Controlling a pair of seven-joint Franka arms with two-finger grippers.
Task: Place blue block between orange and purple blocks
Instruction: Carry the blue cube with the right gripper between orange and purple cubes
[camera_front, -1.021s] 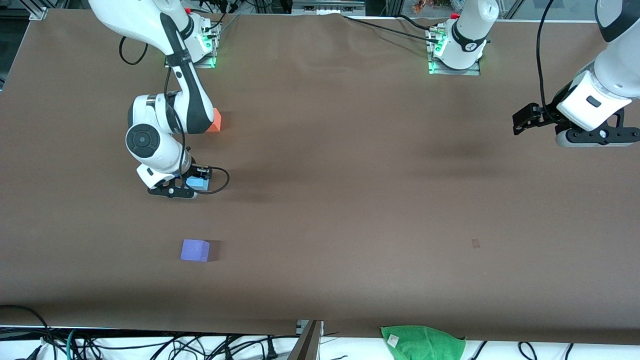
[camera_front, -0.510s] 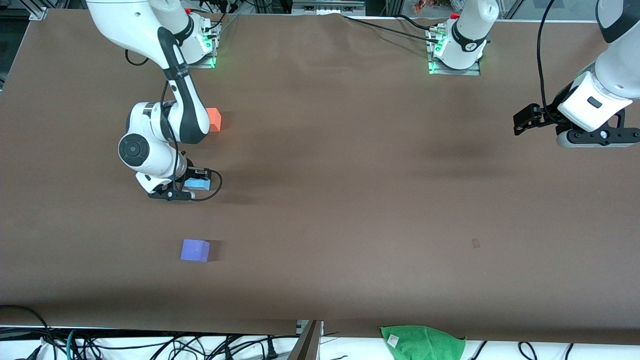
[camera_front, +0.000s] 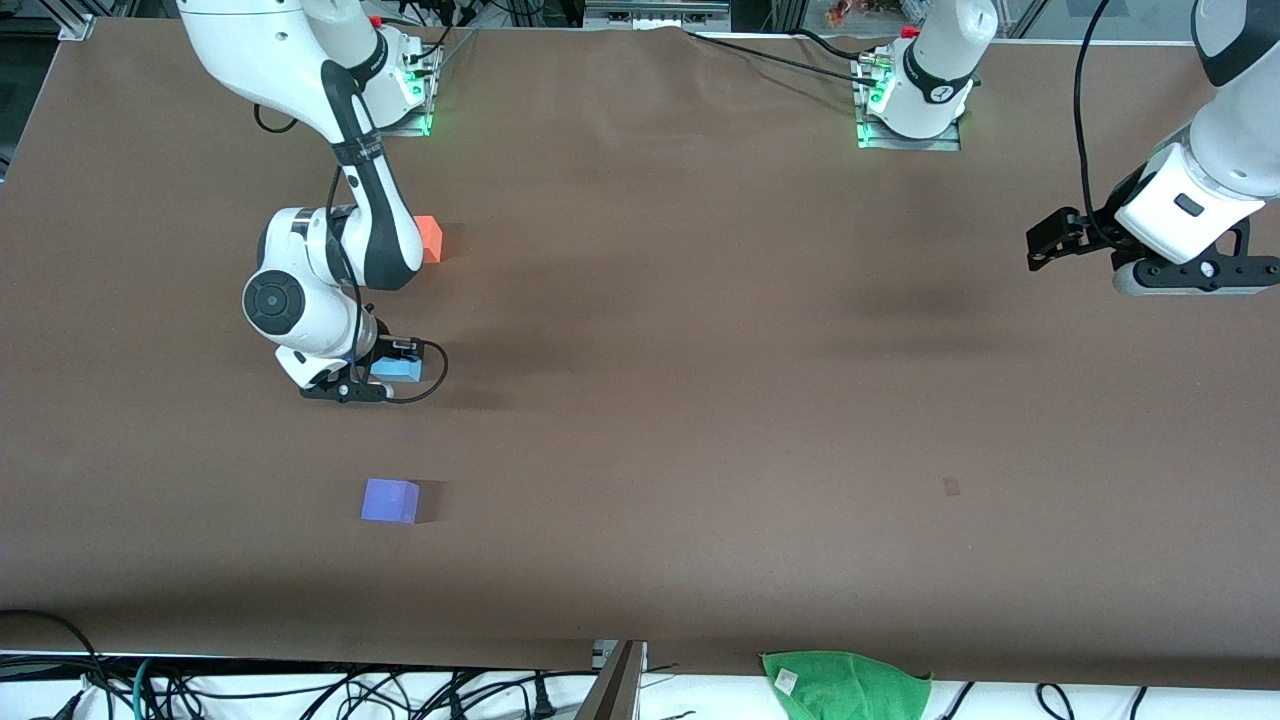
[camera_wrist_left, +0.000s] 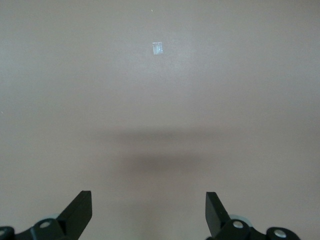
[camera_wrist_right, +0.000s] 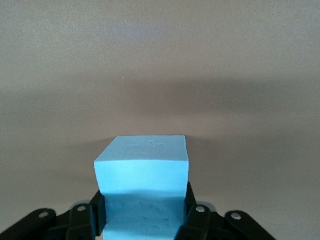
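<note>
Table (camera_front: 700, 400): bare gap between orange block (camera_front: 430, 238) and purple block (camera_front: 390, 500).
Left gripper (camera_front: 1180, 275) waits, spread, empty.
Right gripper (camera_front: 372, 378) pinches blue block (camera_front: 397, 371) over gap; you lower square, mid-gap, then release.

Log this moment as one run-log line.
right gripper: shut on blue block, over table between orange block and purple block | left gripper: open, empty, waiting at left arm's end
</note>
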